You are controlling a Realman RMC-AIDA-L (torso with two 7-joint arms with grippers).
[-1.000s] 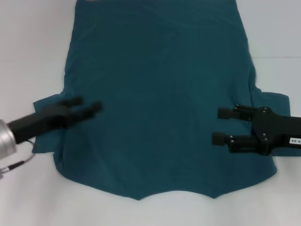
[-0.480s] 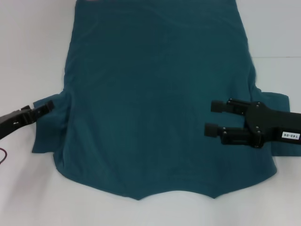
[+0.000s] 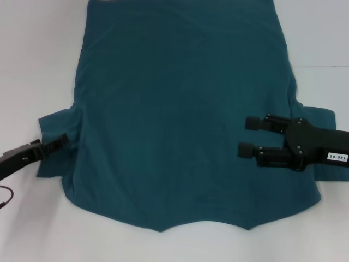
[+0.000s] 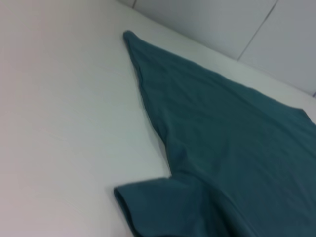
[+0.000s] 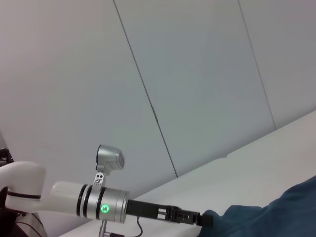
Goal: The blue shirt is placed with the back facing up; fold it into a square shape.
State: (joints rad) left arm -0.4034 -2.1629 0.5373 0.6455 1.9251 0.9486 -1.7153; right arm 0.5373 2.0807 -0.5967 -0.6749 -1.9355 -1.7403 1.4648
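While one blue shirt lies spread flat, plain side up, on the white table, we list two grippers: left gripper low over the left sleeve, fingers open, right gripper level over the right flank, fingers spread, holding nothing.

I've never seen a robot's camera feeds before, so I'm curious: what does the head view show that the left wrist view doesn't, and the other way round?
Only the head view shows both grippers: the left gripper low at the edge of the shirt's sleeve, and the right gripper, open, over the shirt's other side. It also shows most of the blue shirt spread flat, back up.

Of the two, only the left wrist view shows the panelled wall behind the table, and no gripper at all.

Both show the shirt, its left sleeve and the white table.
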